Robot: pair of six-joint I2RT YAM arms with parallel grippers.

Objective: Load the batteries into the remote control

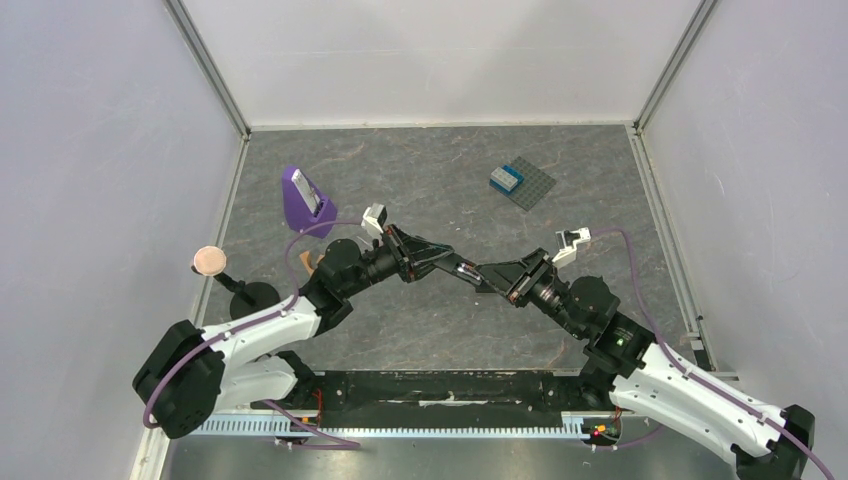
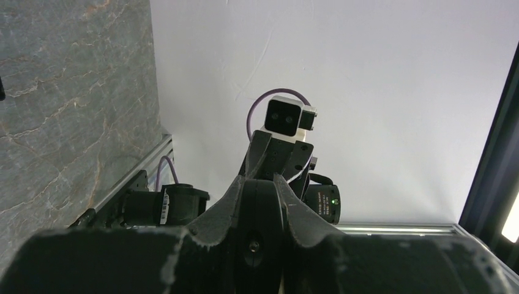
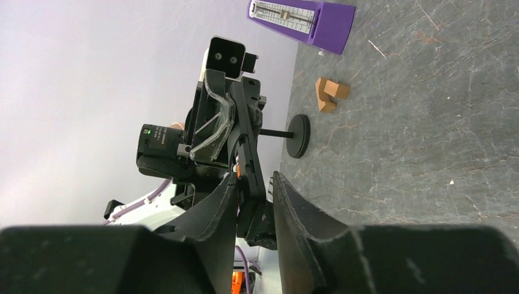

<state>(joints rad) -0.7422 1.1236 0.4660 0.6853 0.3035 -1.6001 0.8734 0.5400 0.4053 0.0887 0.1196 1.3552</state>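
Where both arms meet at centre frame, left gripper [image 2: 260, 182] clenched on remote [image 3: 250, 162], held off the table [image 1: 420, 180]; right gripper [image 3: 256, 179] straddles its far end, grip uncertain. Remote judged light, stiff, slick plastic; hold by long edges; its battery bay visible; a battery discernible

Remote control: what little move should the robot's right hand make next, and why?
Probably close the right hand gently on the remote control. The left hand, shut, seems to hold it up off the table, and the right hand's fingers sit either side of it. Steadying it should come before anything is pushed in.
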